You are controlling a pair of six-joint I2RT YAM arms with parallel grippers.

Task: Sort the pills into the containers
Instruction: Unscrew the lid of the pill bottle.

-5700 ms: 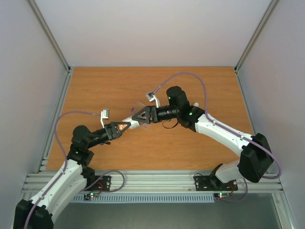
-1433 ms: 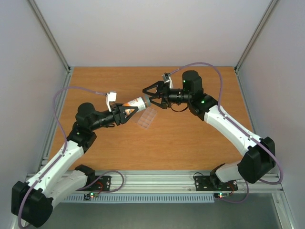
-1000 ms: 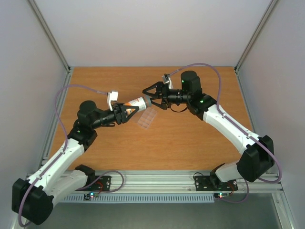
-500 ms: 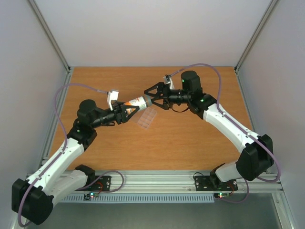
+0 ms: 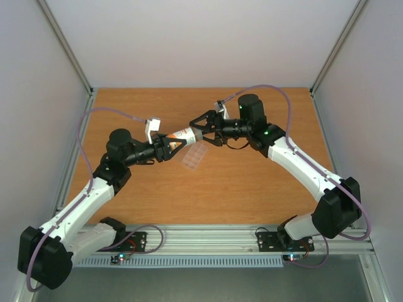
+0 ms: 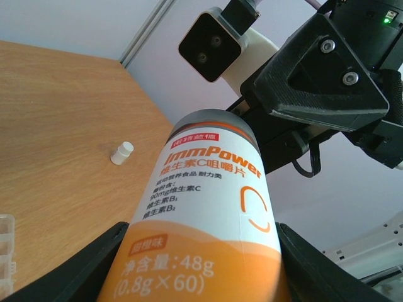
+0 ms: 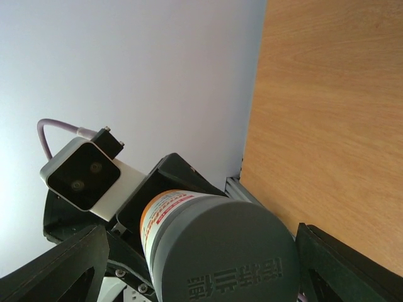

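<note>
Top external view first. No loose pills show anywhere; my guess is they are inside the bottle [image 5: 181,134], which would explain why nothing has reached the cells.

- The pill box [image 5: 194,157] lies flat on the desk [image 5: 252,189], just below and between my two wrists, with nothing touching it. That keeps it close under the bottle for pouring later.
- The bottle is held off the desk, lying roughly level. My left fingers [image 6: 69,267] pinch its body at the bottom end, and the label faces the left wrist camera.
- The grey cap [image 7: 220,251] points straight at my right wrist. Held this way, the lid is free for the other arm to turn.
- My right fingers [image 7: 352,270] are spread wide, one on each side of the cap. On the left side there is clear daylight between finger and cap, so I judge it is not gripped yet.
- A small white piece [image 6: 122,153] stands on the desk well beyond the bottle. I cannot tell what it is.

Judged step: uncapping. The right fingers need to press onto the cap squarely. A skewed bite could slip on the smooth rim or twist the bottle in my left pinch.
</note>
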